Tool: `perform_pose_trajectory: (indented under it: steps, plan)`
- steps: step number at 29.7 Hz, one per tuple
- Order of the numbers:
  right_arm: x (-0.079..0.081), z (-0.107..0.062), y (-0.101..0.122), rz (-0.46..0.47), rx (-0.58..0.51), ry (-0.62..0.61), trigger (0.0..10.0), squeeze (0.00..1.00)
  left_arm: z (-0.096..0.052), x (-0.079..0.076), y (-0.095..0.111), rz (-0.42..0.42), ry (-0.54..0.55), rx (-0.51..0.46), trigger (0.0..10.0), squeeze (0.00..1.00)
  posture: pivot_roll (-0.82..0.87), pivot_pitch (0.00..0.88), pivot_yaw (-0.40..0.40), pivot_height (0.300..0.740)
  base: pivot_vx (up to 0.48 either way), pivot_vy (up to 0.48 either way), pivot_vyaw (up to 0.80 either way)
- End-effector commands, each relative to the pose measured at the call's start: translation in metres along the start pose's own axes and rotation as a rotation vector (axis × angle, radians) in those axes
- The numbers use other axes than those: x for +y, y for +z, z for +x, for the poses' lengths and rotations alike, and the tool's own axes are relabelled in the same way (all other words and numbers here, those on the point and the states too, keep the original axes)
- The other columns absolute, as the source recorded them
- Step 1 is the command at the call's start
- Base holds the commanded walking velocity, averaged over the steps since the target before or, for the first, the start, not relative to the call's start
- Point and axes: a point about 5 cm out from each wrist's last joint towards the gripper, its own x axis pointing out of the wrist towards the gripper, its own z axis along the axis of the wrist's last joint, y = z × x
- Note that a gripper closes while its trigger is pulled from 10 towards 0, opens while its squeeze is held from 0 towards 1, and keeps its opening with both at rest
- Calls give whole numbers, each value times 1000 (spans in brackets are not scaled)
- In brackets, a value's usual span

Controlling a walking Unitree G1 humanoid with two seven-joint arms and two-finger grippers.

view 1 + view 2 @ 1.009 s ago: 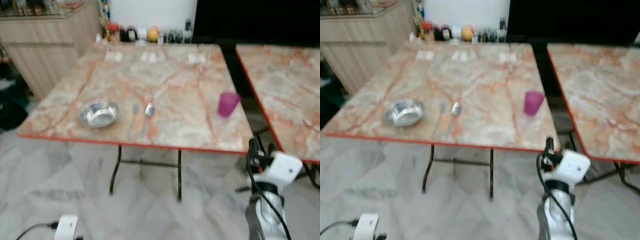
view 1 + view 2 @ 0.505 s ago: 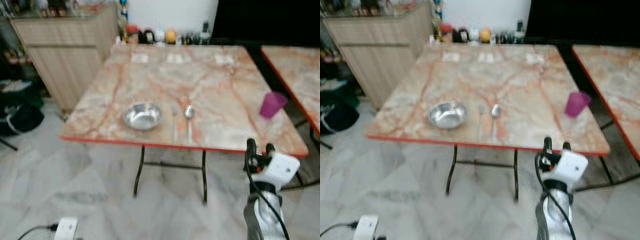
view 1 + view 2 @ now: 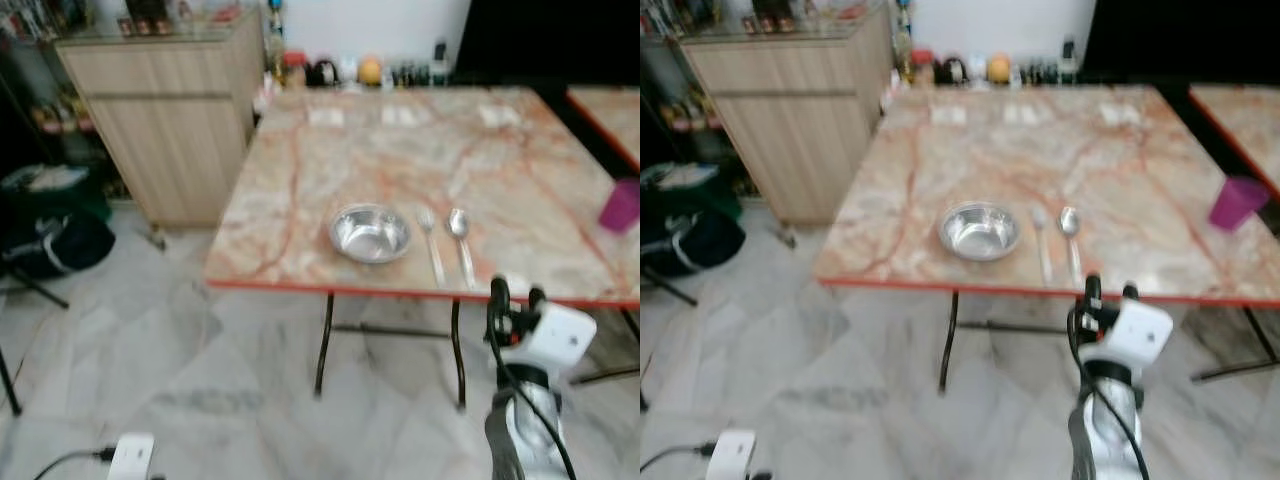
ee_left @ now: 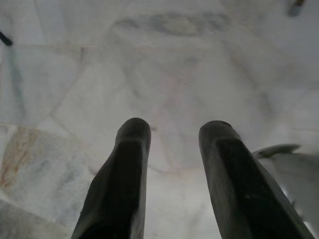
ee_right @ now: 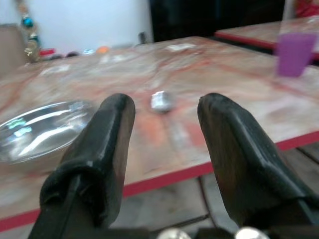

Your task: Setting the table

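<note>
A steel bowl [image 3: 370, 232] sits near the front edge of the marble table [image 3: 330, 150]. A fork [image 3: 430, 240] and a spoon [image 3: 460, 235] lie side by side just right of it. A purple cup [image 3: 620, 205] stands at the table's right end. My right gripper [image 3: 513, 296] is raised in front of the table edge, below the spoon, open and holding nothing; its wrist view looks across the bowl [image 5: 35, 127], the spoon [image 5: 160, 101] and the cup [image 5: 294, 54]. My left gripper [image 4: 174, 137] hangs open over the floor.
A wooden cabinet [image 3: 170, 120] stands left of the table. Bottles and jars [image 3: 340, 70] line the table's far edge. A second table's corner [image 3: 600, 110] is at the right. Dark bags [image 3: 50, 240] lie on the floor at left; the white device [image 3: 130, 455] low in view is part of my left gripper.
The camera has swung to the left, so the table, bowl and cutlery have shifted right in view and the cabinet came in. My right gripper stays raised and open.
</note>
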Motion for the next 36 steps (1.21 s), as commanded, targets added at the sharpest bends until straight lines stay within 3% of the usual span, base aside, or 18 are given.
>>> perform_pose_trajectory:
  steps: [1, 18, 36]
  plan:
    - [6, 1, 2, 11, -9, 15, 10000, 0, -2, 4, -8, 1, 12, 27, 10000, 0, 67, 26, 0, 740, 0, 0, 0]
    - [8, -1, 0, 15, -2, 18, 10000, 0, -2, 2, -5, -6, -15, 6, 10000, 0, 71, 28, -1, 740, 0, 0, 0]
    - [9, -1, -1, 17, -1, 22, 10000, 0, -2, 2, -5, -14, -16, 3, 10000, 0, 70, 29, -2, 740, 316, 0, 0]
